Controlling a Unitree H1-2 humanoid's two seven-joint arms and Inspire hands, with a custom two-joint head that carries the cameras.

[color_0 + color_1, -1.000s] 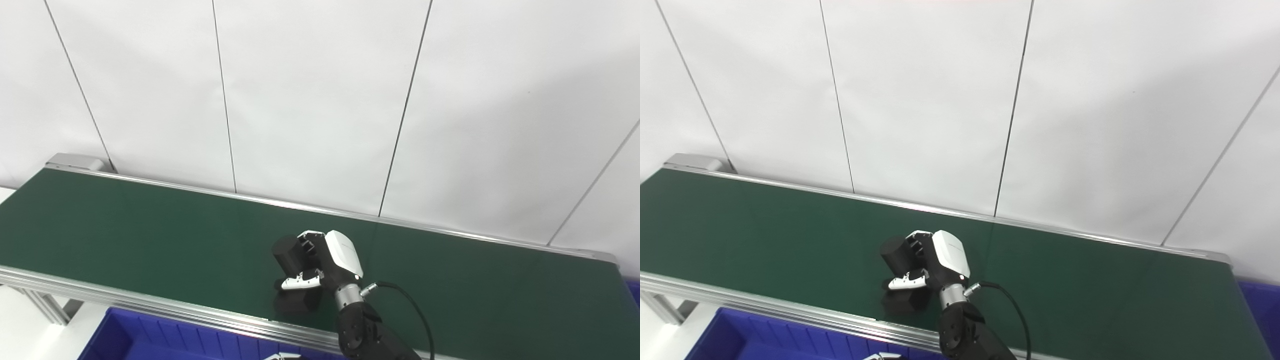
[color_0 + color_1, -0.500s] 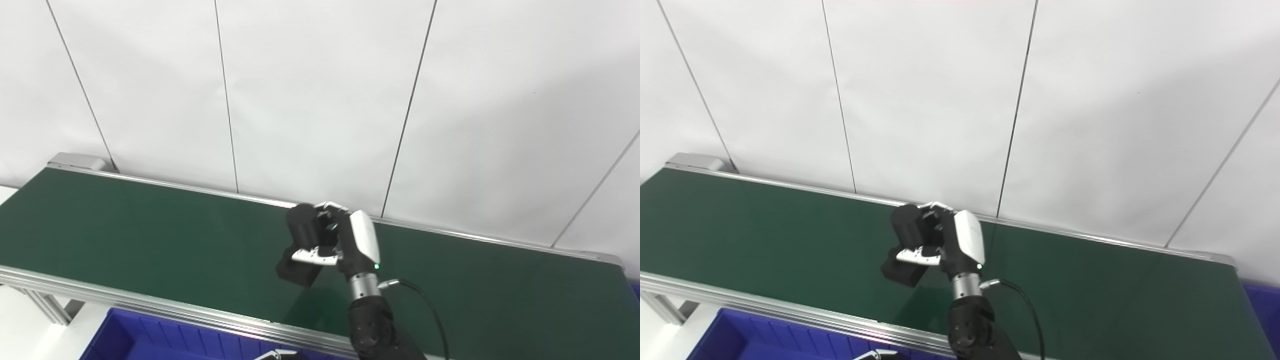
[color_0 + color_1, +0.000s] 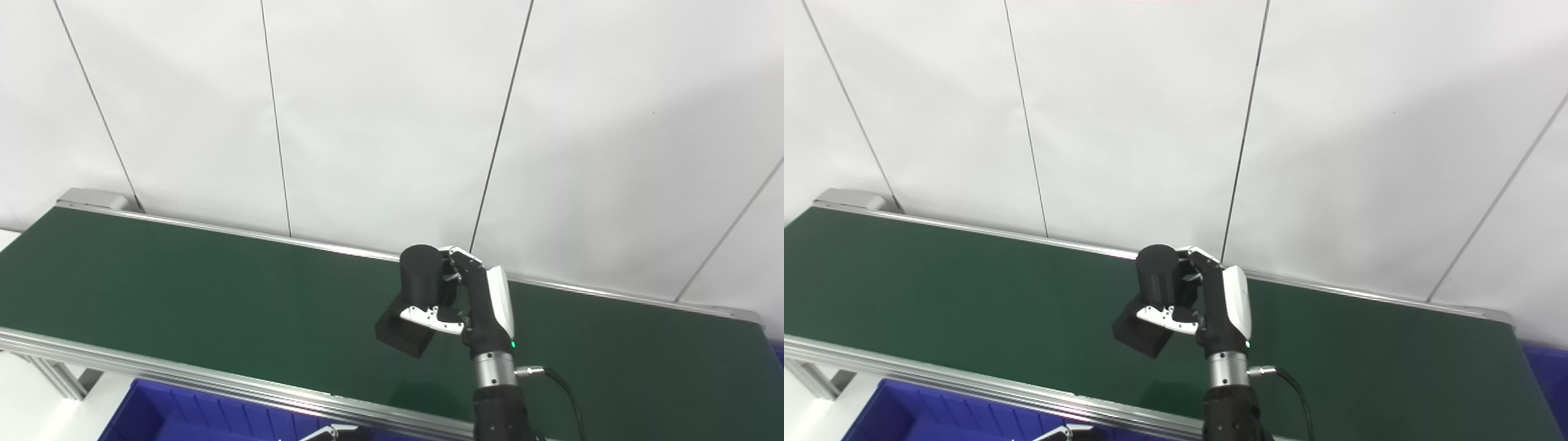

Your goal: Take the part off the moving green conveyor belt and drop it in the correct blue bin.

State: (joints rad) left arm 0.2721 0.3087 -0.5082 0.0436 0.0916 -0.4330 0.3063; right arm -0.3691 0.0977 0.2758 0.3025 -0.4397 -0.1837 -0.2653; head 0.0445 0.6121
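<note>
My right hand (image 3: 471, 306) is closed around the black part (image 3: 415, 300), fingers (image 3: 456, 260) curled over the far side of its cylinder top, thumb (image 3: 429, 316) pressed across the near side just above the blocky base. The part is a black cylinder standing upright on a tilted square-ish block, and the block sticks out at 7 o'clock below my thumb. It's off the green conveyor belt (image 3: 184, 288), held above the belt's middle stretch, with a faint dark reflection on the belt surface at 6 o'clock from the part. White back of my hand faces 3 o'clock, a green LED lit near the wrist (image 3: 493, 370), and a black cable (image 3: 566, 392) runs off the wrist toward 4 o'clock. The arm comes up from the bottom edge nearly vertical. The belt runs from 9 o'clock to 3 o'clock with a silver rail (image 3: 184, 373) along the near edge and another along the far edge against the white panelled wall (image 3: 392, 110). A blue bin (image 3: 184, 410) sits below the near rail at 7 o'clock, and a sliver of another blue bin (image 3: 1546, 367) shows past the belt end at 3 o'clock. Left hand (image 3: 327, 433): only a white-and-black tip pokes in at the bottom edge over the near bin, can't tell if it's spread or closed
</note>
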